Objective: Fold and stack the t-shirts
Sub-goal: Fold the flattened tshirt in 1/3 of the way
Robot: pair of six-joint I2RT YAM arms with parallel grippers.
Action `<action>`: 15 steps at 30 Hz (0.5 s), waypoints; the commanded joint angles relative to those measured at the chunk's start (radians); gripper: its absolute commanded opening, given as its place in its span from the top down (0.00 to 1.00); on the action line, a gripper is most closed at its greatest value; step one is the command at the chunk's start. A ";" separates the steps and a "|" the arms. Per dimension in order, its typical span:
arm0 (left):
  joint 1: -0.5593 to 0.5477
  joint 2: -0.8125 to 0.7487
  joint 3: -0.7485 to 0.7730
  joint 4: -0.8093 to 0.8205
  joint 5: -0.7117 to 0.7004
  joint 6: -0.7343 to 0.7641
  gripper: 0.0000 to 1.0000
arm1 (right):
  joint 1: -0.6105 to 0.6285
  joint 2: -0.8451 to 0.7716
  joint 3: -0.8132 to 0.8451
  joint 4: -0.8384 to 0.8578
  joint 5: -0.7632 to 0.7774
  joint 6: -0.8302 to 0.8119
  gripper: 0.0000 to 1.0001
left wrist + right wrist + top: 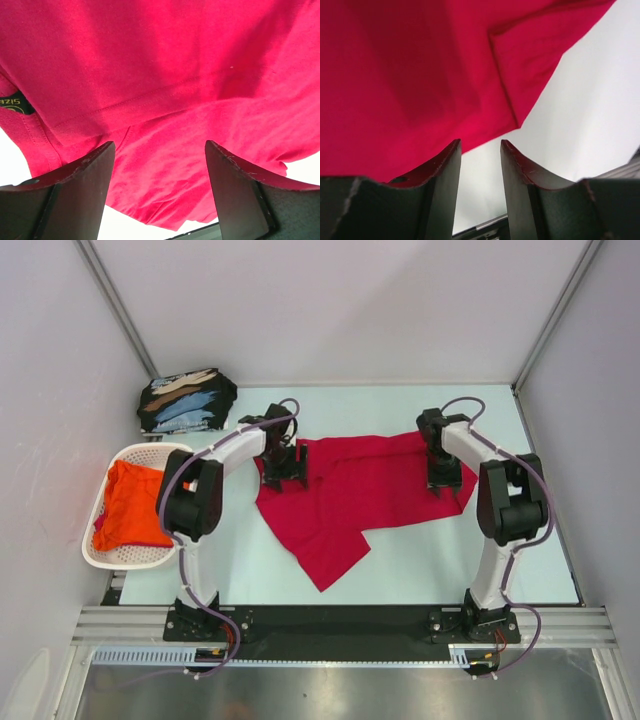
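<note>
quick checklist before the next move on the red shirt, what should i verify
1. Left gripper clear of cloth: ok, jaws wide, nothing between them.
2. Right gripper clear of cloth: ok, jaws apart, nothing between them.
3. Red t-shirt lying flat and square: not ok, its near part slants out unevenly.
4. Black printed t-shirt folded at the far left corner: ok.
5. Orange t-shirt folded: not ok, bunched in the white basket.
6. Layers under the red t-shirt smooth: cannot tell.
</note>
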 commanded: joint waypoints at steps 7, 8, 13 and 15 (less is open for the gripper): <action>-0.003 -0.080 -0.015 0.028 0.026 0.019 0.22 | -0.002 0.136 0.115 -0.002 0.280 -0.021 0.59; -0.003 -0.082 -0.015 0.027 0.026 0.019 0.22 | -0.009 0.143 0.121 -0.001 0.283 -0.021 0.59; -0.003 -0.077 -0.011 0.027 0.032 0.019 0.22 | -0.019 0.212 0.144 0.013 0.317 -0.024 0.60; -0.003 -0.069 0.000 0.022 0.033 0.021 0.22 | -0.017 0.232 0.146 0.016 0.322 -0.027 0.60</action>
